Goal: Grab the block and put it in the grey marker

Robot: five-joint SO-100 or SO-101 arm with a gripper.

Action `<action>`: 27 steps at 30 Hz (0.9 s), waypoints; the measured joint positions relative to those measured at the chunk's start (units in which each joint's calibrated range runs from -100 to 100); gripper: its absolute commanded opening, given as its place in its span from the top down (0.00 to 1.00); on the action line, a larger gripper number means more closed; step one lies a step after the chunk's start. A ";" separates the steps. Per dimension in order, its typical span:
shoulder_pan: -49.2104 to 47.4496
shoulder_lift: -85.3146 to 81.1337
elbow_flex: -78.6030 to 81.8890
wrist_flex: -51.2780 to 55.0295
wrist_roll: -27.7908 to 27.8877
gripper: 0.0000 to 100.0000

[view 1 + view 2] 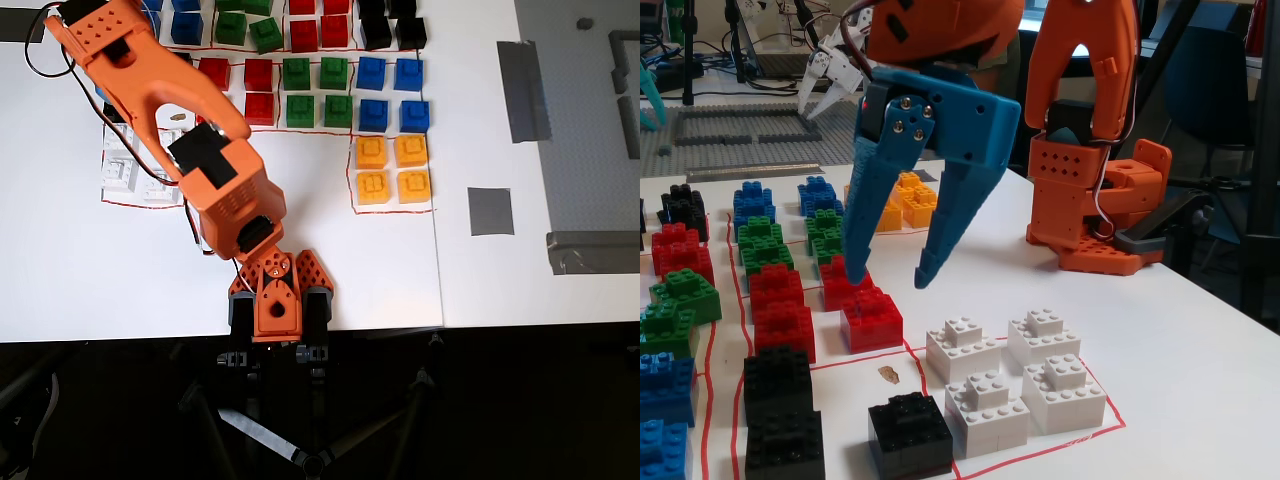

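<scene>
Nearest in the fixed view, the block [910,434] is seen flat on the table, studs up, just beside the white bricks [1020,375], corner turned slightly toward the camera. Above the red bricks [871,317] the gripper [885,275] is held partly open, empty. Overhead, the block is hidden by the arm [165,100]; the grey marker [490,211] is found well apart.

No legible text — none anywhere.
</scene>
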 measured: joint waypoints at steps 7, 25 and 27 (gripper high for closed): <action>-0.09 2.87 -0.09 -0.80 -0.24 0.84; 0.00 10.36 -0.27 -3.44 -1.61 0.83; 0.00 10.54 -0.27 -3.52 -2.00 0.83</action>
